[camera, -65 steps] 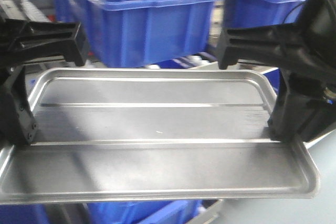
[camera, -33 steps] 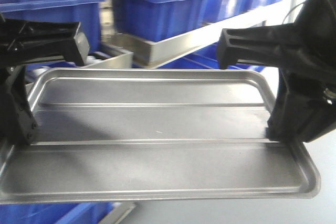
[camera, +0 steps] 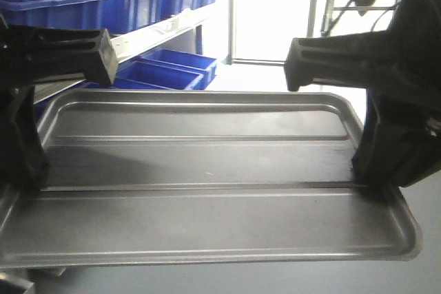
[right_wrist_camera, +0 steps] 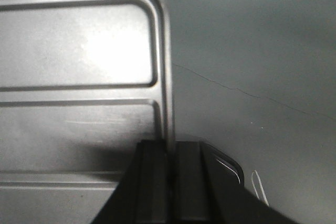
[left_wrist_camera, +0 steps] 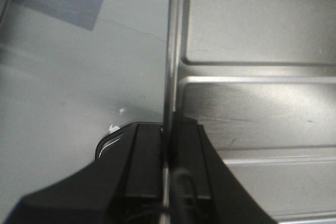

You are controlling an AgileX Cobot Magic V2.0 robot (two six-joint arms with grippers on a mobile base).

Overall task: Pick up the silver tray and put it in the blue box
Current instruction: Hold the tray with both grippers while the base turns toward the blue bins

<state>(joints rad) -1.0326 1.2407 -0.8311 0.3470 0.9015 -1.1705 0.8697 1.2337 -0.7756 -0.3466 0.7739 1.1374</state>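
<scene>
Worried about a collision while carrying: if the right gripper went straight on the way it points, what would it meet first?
Nothing near, it seems. The right gripper, shut on the silver tray, points over bare grey floor; the front view shows big bright windows ahead, depth unclear.

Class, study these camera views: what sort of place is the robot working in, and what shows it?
Probably a warehouse or factory storeroom: blue plastic crates sitting on a long metal shelf, more crates beneath it, and a smooth grey floor.
</scene>
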